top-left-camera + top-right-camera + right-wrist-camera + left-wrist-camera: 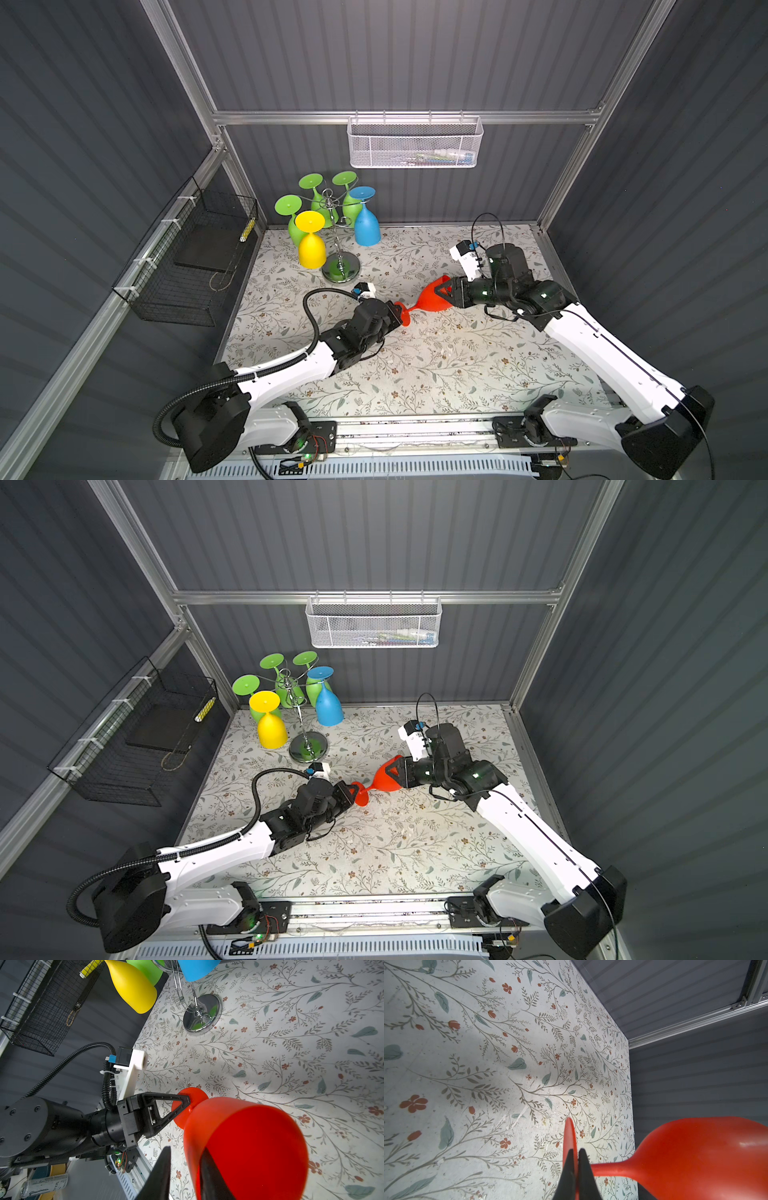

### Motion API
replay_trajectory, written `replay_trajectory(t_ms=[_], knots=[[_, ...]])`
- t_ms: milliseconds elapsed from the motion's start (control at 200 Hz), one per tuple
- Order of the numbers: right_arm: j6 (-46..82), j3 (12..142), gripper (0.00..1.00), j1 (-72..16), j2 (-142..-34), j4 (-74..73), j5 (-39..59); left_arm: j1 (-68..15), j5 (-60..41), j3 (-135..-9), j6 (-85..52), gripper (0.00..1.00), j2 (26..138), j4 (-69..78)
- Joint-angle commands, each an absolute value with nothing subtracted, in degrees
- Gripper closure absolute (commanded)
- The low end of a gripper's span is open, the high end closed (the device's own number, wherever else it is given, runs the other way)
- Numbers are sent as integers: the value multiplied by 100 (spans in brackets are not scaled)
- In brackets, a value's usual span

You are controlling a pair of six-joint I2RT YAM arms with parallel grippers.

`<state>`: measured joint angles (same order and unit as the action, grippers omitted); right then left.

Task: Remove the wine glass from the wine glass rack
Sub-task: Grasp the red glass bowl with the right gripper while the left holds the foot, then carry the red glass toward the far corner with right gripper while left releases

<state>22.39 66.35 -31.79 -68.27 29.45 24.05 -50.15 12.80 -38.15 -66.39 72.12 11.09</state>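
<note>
1. The desk [457, 374] spreads beneath the left hand [398, 311] and the right hand [446, 287].
2. The wine glass rack [351, 273] stands well beyond the left hand, by the back wall. A yellow glass [311, 249] and a blue glass [367, 228] are among those hanging on it.
3. The red wine glass [432, 297] is off the rack, held sideways between the two hands.
4. The left hand is clenched on the glass's foot [569, 1138].
5. The right hand is unclenched, one finger [212, 1178] inside the bowl and the other [160, 1174] outside, a gap showing.

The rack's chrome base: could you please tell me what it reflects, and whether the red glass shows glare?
Right wrist view: the base of the wine glass rack mirrors green patches and bright glints; in a top view, the same green; left wrist view: the red wine glass carries a small pale highlight.
</note>
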Motion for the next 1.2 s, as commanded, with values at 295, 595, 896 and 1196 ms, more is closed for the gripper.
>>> replay_trajectory(t_ms=[295,595,896,1196], knots=[[2136,6814,92,-3208,-7002,3014,2664,-4986,1185,-3737,-6451,86,7199,1502],[2022,6983,100,-3147,-7068,3285,2115,-4990,1124,-3717,-6393,28,7243,1508],[1580,7875,100,-2733,-7861,4095,399,-4986,883,-3787,-6009,0,7406,1222],[828,9094,100,-1761,-9458,4301,-253,-4990,262,-4113,-5069,0,7686,924]])
